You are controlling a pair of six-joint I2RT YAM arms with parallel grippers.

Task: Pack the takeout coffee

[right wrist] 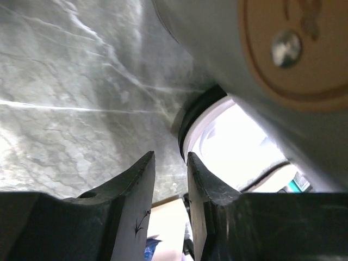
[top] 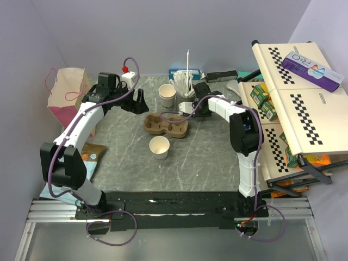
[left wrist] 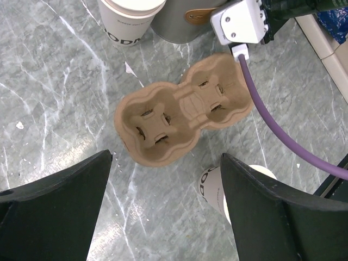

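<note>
One off-white paper cup (top: 159, 147) stands open in front of the brown cardboard tray (top: 166, 125); a stack of nested cups stands behind it. In the left wrist view the tray (left wrist: 185, 122) is empty, with the stack of cups beyond it and the single cup beside my right finger. My left gripper (top: 136, 102) is open and empty above the table, left of the tray. My right gripper (top: 190, 109) is low beside the grey cup of straws (top: 187, 87). Its jaws (right wrist: 167, 160) stand a narrow gap apart with nothing between them, the tips just short of the white lid's rim (right wrist: 217, 141).
A pink bag (top: 68, 89) stands at the back left. Checkered boards (top: 293, 81) and small boxes (top: 261, 100) fill the right side. A flat packet (top: 92, 155) lies by the left arm. Boxes (top: 220, 76) line the back edge.
</note>
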